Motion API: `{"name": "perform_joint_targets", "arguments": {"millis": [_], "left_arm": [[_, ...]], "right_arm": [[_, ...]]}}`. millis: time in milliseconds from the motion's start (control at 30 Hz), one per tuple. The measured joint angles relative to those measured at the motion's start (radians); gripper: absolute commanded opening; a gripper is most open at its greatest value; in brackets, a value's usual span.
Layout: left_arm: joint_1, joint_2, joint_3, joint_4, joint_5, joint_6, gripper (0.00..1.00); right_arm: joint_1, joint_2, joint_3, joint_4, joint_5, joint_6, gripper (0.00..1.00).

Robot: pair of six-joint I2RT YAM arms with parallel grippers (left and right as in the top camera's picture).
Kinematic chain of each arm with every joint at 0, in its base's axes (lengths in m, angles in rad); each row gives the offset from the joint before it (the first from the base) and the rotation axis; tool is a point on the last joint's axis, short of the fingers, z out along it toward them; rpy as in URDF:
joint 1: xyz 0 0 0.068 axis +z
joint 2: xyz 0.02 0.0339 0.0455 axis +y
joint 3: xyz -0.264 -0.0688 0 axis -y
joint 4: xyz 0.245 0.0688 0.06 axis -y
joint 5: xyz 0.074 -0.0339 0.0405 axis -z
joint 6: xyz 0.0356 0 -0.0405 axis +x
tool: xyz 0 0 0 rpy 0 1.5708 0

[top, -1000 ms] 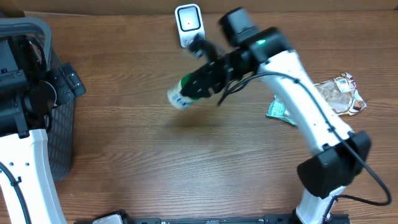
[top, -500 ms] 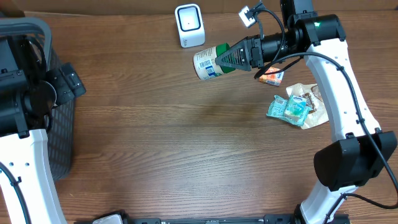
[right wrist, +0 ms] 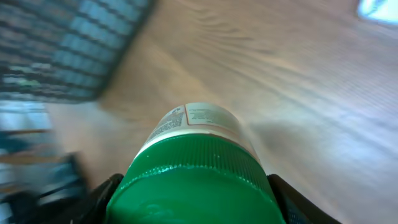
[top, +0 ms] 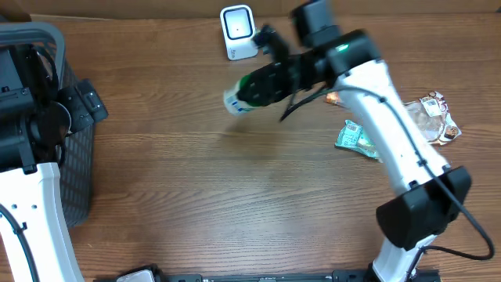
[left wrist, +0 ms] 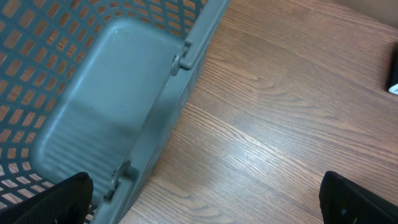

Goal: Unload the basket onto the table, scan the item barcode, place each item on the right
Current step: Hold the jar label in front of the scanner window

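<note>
A white jar with a green lid point(top: 249, 92) hangs above the table, lying sideways, with my right gripper point(top: 270, 82) shut on its lid end. In the right wrist view the green lid point(right wrist: 196, 180) fills the space between my fingers and the jar's label point(right wrist: 199, 116) points away. The white barcode scanner point(top: 237, 32) stands at the table's back edge, just behind and above the jar. My left gripper point(left wrist: 202, 199) is open over bare wood beside the basket, holding nothing.
A dark grey mesh basket point(top: 74, 149) stands at the left edge, its wall point(left wrist: 124, 112) close to my left fingers. Snack packets lie at the right: a teal one point(top: 356, 139), a crinkled one point(top: 429, 117) and an orange one point(top: 335, 97).
My right arm has swung the jar to the left and down again, from just right of the scanner to below it. The left arm has not moved.
</note>
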Motion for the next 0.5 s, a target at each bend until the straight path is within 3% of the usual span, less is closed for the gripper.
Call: {"name": "perform_joint_targets", "arguments": {"millis": [267, 500], "left_arm": [[0.000, 0.000, 0.000, 0.000, 0.000, 0.000, 1.00], [0.000, 0.000, 0.000, 0.000, 0.000, 0.000, 1.00]], "right_arm": [[0.118, 0.019, 0.001, 0.252, 0.507, 0.026, 0.41], [0.116, 0.135, 0.002, 0.526, 0.633, -0.261, 0.34]]}}
